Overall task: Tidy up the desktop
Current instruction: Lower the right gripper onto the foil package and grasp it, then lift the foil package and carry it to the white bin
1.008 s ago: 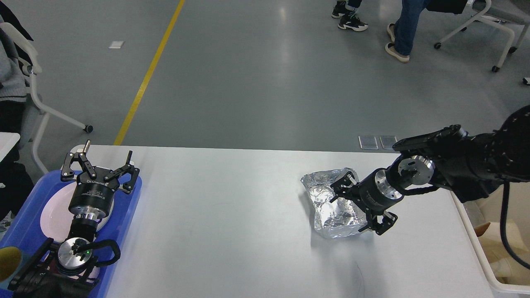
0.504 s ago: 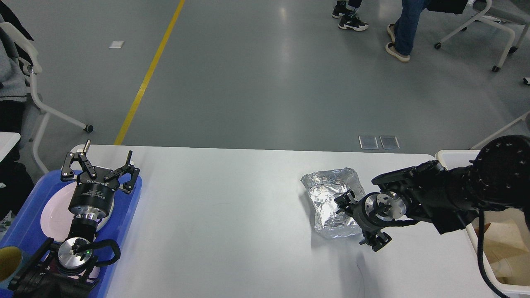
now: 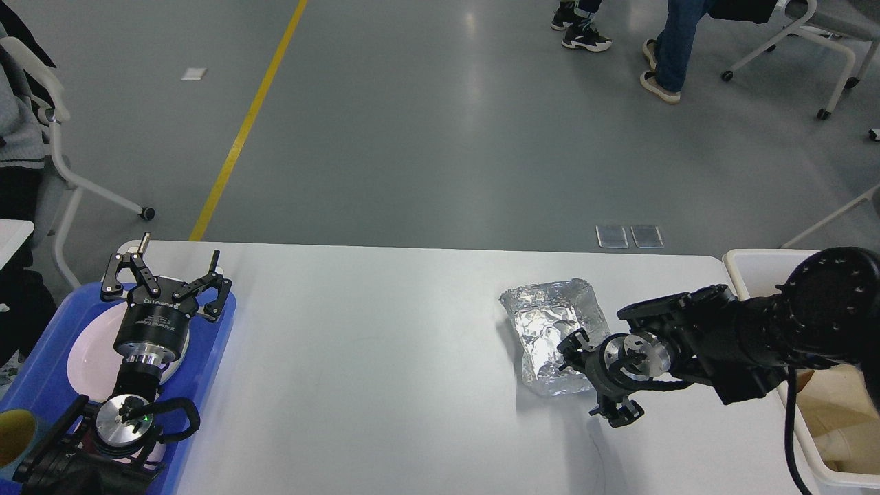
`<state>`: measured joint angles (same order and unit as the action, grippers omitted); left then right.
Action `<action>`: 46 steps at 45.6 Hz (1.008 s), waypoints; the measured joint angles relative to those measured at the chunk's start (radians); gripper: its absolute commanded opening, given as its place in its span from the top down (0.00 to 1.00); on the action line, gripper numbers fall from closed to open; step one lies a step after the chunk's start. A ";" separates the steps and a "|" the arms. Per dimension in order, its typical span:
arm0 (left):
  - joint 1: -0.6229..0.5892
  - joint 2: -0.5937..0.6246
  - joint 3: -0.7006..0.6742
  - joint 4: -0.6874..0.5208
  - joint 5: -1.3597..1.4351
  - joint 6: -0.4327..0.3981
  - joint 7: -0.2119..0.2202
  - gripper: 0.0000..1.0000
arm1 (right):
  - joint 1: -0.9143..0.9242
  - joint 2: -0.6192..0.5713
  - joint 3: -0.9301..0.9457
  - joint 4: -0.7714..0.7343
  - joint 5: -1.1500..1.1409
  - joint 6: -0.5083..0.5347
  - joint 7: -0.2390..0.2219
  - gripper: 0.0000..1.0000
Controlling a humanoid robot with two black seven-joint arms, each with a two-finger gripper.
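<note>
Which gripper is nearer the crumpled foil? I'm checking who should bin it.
Right. The right gripper is at the crumpled foil's near right edge, jaws spread around it. The left gripper hovers far to the left over the blue tray.

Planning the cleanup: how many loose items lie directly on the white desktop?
1: a crumpled foil sheet right of the desktop's centre, at the right gripper.
</note>
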<state>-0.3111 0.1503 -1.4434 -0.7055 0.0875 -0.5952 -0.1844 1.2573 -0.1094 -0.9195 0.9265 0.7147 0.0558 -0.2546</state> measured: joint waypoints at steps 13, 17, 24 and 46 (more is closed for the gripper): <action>0.000 0.000 0.000 0.000 0.000 0.000 0.000 0.04 | -0.019 -0.002 0.023 -0.008 0.013 -0.009 0.001 1.00; 0.000 0.000 0.000 0.000 0.000 0.000 0.000 0.04 | -0.020 -0.001 0.024 -0.008 0.016 -0.022 0.002 1.00; 0.000 0.000 0.000 0.000 0.000 0.000 0.000 0.04 | -0.021 0.000 0.033 -0.001 0.031 -0.088 0.003 1.00; 0.000 0.000 0.000 0.000 0.000 0.000 0.000 0.04 | 0.062 -0.040 0.018 0.117 0.019 -0.091 0.004 1.00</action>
<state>-0.3114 0.1503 -1.4434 -0.7056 0.0875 -0.5952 -0.1843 1.3190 -0.1495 -0.9013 1.0436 0.7333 -0.0351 -0.2511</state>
